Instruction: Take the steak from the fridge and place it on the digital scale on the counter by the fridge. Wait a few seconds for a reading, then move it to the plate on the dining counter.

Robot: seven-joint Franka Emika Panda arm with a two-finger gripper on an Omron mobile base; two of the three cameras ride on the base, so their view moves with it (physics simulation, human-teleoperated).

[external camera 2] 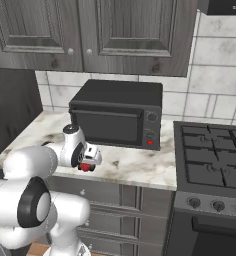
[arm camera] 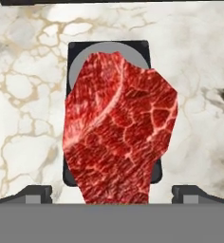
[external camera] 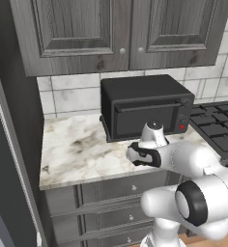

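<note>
steak (arm camera: pixel 118 133) on digital scale (arm camera: pixel 76 50) | scale mostly hidden | claw (arm camera: pixel 112 192) spread wide

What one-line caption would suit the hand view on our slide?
Open claw above the red steak lying on the black digital scale on the marble counter.

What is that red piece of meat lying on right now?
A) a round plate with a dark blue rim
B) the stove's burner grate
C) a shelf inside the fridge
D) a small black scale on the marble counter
D: in the hand view the steak lies over a flat black scale with a grey disc, with veined marble counter all around it.
</note>
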